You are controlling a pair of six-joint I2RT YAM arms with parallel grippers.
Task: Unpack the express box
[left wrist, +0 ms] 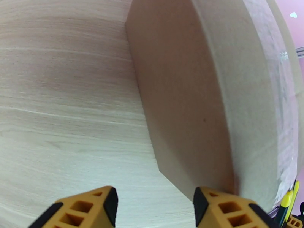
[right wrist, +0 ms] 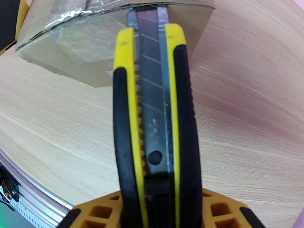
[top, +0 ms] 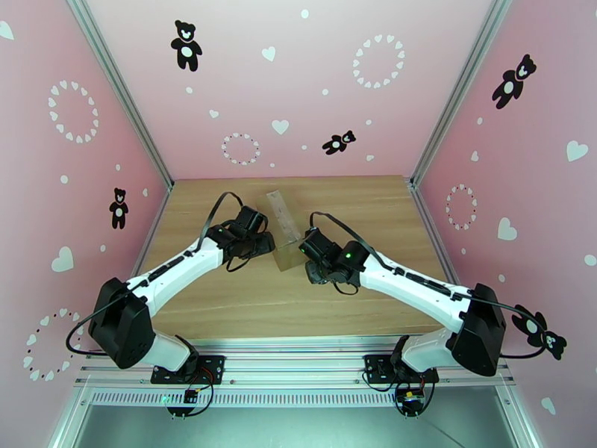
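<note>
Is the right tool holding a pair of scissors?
No, the right tool grips a yellow and black knife, its blade reaching the taped edge of the box.

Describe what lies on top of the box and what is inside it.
Clear tape covers the top seam of the box, and the blade of the knife reaches its near top edge. The flaps are closed, so the contents are hidden.

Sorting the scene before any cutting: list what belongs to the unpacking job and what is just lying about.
Part of the job:
box
knife, held in the right gripper
left gripper, open beside the box

Just surroundings:
table
pink walls
</note>
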